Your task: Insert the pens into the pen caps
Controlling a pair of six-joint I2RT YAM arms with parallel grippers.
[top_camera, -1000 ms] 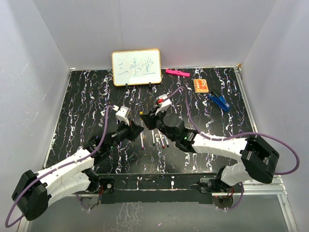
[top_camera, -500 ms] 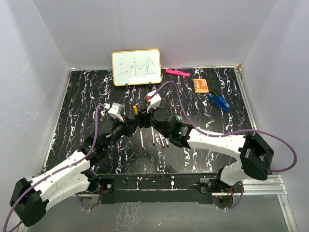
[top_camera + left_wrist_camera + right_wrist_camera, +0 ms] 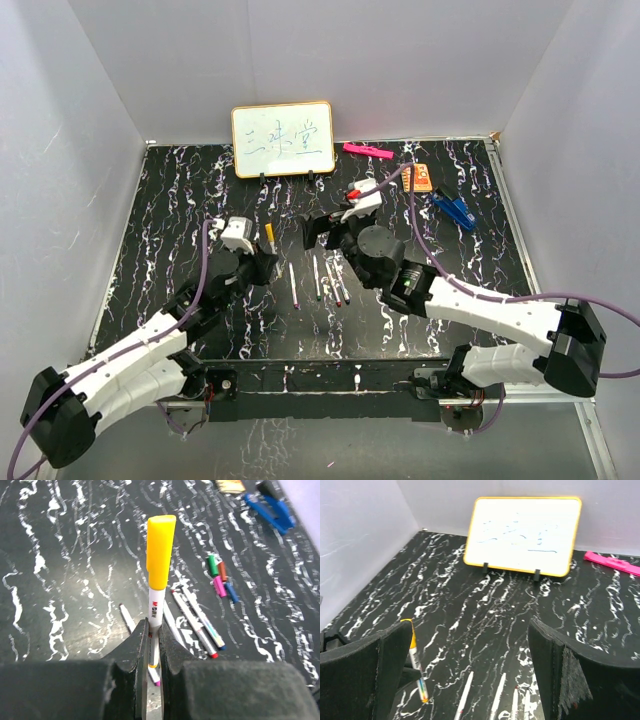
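Observation:
My left gripper [image 3: 152, 626] is shut on a white pen [image 3: 156, 611] that stands upright with a yellow pen cap [image 3: 160, 551] on its top end. From above, this capped pen [image 3: 268, 236] rises from the left gripper [image 3: 262, 262]. My right gripper [image 3: 318, 229] hangs open and empty to its right, clear of it. In the right wrist view the right gripper [image 3: 469, 630] stands wide, with the capped pen [image 3: 415, 656] beside its left finger. Several uncapped pens [image 3: 317, 279] lie side by side on the table. Green, red, pink and blue pen caps [image 3: 220, 578] lie clustered beyond them.
A small whiteboard [image 3: 283, 139] stands at the back of the black marbled table [image 3: 170, 210]. A pink bar [image 3: 367, 151], an orange card [image 3: 417, 177] and a blue clip [image 3: 455, 209] lie at the back right. White walls close in three sides.
My right gripper has opened wide and drawn back to the right, away from the left gripper. The yellow cap stays on the pen in the left gripper, which has shifted slightly left.

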